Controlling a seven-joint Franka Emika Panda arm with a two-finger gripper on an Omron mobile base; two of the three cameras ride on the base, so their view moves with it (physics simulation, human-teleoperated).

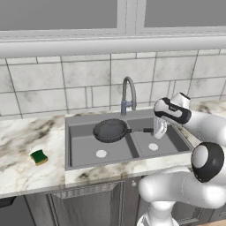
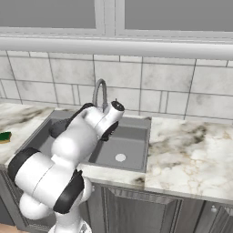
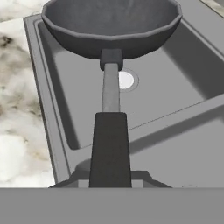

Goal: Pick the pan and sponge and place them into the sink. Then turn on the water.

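Over the sink (image 1: 84, 152), pan (image 1: 110, 130) out ahead of the end effector (image 1: 158, 131) clamped on its handle.

**Pan above sink, sponge left on desk**

The pan (image 1: 110, 130) hangs over the sink (image 1: 79, 150), above its left basin and divider, handle pointing right to the claw (image 1: 159, 128). The faucet (image 1: 128, 95) stands behind. The sponge (image 1: 39, 156) lies on the desk (image 1: 22, 145), left of the sink.

Arm bent forward over the counter's front edge, gripper (image 1: 159, 130) pointing down, clamped on the pan's handle.
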